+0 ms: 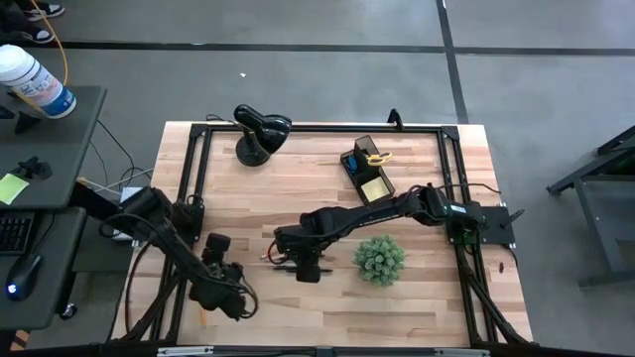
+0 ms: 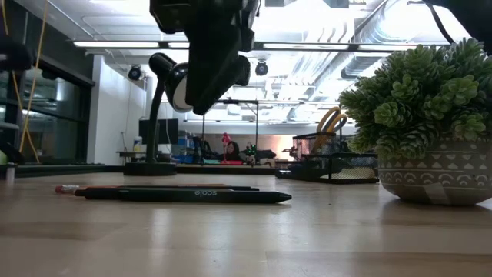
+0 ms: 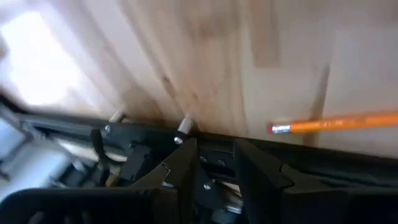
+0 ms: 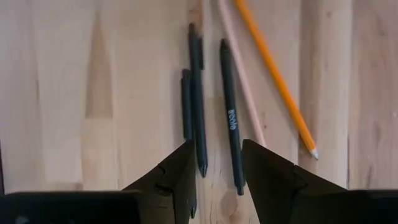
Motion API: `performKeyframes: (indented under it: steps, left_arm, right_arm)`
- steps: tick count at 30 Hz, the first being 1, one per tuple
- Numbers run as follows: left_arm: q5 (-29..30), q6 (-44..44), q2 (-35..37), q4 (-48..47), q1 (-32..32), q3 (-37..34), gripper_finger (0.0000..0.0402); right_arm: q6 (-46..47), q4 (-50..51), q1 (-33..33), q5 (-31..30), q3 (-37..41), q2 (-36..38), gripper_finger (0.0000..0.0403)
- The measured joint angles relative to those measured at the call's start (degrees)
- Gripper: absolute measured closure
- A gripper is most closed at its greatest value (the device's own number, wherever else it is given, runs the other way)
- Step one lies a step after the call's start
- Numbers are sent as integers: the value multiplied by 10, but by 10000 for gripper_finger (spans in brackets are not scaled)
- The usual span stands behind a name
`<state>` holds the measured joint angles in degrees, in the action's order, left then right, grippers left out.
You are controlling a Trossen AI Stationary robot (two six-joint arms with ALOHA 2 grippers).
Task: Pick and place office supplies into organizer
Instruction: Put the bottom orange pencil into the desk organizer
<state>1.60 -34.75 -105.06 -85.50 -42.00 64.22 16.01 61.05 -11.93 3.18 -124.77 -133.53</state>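
Right now I'm on the pick step: my right gripper [image 4: 214,165] hangs over the loose pens [image 4: 229,118] and pencils [image 4: 277,81] on the table [image 1: 298,178], just beside the green plant [image 1: 380,258] on its lamp-ward side. Jaws part open, nothing held, tips pointing down w/ two black pens btwn them, neither centred. Next move, I reckon: drop straight down, close on one pen w/o dragging its neighbours, lift, then swing past the plant to the organizer [image 1: 365,171], which sits beyond the plant toward the table's far edge w/ scissors [image 1: 375,157] and sticky pad [image 1: 375,186] already in it. Pens lie close together, so centring matters. Arm is stretched long across the table, wrist bent down. My left gripper [image 3: 211,168] is on the move well away from the plant at the near-left edge, jaws ajar, empty, one pencil near it.
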Motion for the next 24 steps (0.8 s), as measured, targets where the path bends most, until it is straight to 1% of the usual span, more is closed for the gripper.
performKeyframes:
  steps: [3,7,12,14,20,24]
  left_arm:
    - [-13,55,34,1,-17,-16,307]
    - [-26,173,92,13,-32,-22,307]
    - [-28,274,171,79,-34,-22,307]
    - [-49,324,191,98,-33,-22,307]
    - [-119,485,198,92,-34,-23,307]
    - [-122,587,198,100,-34,-31,307]
  right_arm:
    - [19,-16,0,0,0,0,273]
    - [21,-40,0,1,0,0,273]
    - [34,-44,0,6,0,0,273]
    - [35,-45,0,6,0,0,273]
    - [49,-61,-1,4,0,0,273]
    - [52,-76,-1,3,0,0,273]
